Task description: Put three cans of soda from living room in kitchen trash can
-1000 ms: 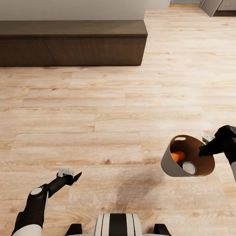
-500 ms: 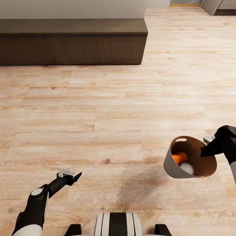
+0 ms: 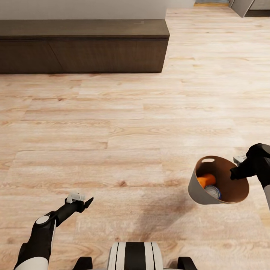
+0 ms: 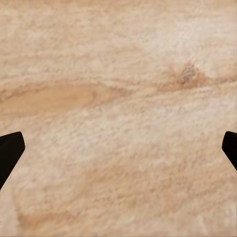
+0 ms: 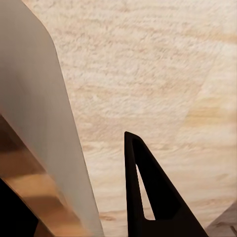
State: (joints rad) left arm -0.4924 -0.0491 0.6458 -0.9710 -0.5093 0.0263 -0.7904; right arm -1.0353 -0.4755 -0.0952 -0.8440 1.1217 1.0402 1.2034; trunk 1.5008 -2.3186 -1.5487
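The tash can (image 3: 198, 186), a pale grey bin with a brown inside, hangs tilted above the wooden floor at the right of the head view. My right gripper (image 3: 236, 173) is shut on its far rim. An orange can of soda (image 3: 206, 180) lies inside it, with a dark blue, silver-topped can (image 3: 213, 192) just below. In the right wrist view the bin's wall (image 5: 39, 123) runs beside one black finger (image 5: 148, 197). My left gripper (image 3: 84, 201) hangs low at the left, open and holding nothing, its fingertips (image 4: 10, 153) wide apart over bare floorboards.
A long, low dark-brown bench (image 3: 82, 45) stands against the wall at the back left. Light wood flooring (image 3: 135, 123) stretches ahead, and past the bench's right end it runs on toward a grey cabinet corner (image 3: 242, 5) at the far right.
The whole picture has shifted a little, the bench now sitting higher, so the camera moved. The bin stays in my right gripper, and the cans inside have rolled slightly.
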